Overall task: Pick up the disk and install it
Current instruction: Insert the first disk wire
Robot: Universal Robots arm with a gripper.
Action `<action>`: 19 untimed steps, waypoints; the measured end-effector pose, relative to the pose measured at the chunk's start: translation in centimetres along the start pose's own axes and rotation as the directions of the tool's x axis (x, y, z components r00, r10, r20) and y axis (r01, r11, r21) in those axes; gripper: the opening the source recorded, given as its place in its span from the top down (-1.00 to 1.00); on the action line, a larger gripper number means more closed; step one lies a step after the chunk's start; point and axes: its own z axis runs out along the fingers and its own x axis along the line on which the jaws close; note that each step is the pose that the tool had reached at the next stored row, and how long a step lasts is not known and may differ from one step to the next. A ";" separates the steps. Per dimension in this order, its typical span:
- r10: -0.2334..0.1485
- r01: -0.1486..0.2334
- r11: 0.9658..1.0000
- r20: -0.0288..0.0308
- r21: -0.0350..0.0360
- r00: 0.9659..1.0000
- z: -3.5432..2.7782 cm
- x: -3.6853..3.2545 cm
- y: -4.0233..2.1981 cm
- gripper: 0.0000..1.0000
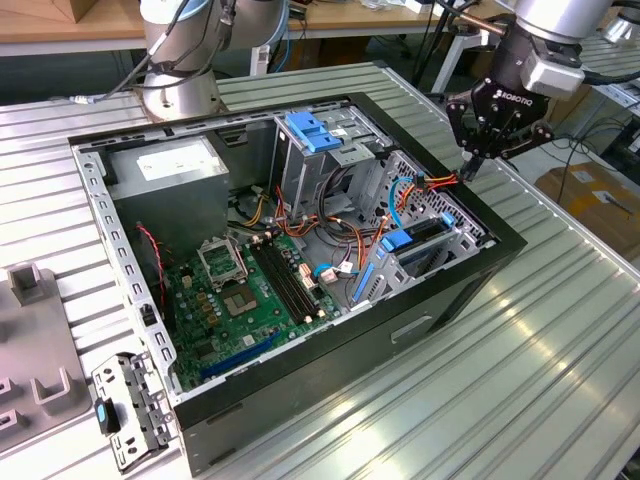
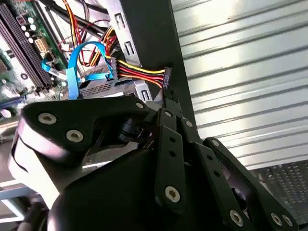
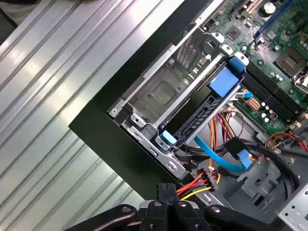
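The gripper (image 3: 166, 192), fingers clenched together, pinched the black plug of the red-yellow power cable (image 3: 197, 185) at the case's black rim (image 3: 103, 127). In the exterior view the gripper (image 1: 472, 168) hung at about two o'clock over the open computer case (image 1: 300, 400). The disk (image 1: 420, 238) sat in its drive bay just inside that wall, blue rails showing, long axis roughly perpendicular to the rim. Ribbed table (image 1: 560, 370) lay open beyond the case.

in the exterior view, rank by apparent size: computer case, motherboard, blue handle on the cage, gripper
1. computer case
2. motherboard
3. gripper, though it may sit nearer the camera
4. blue handle
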 end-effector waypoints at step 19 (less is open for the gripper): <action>-0.321 0.321 0.947 0.003 0.031 0.947 1.09 -0.18 -0.57 0.51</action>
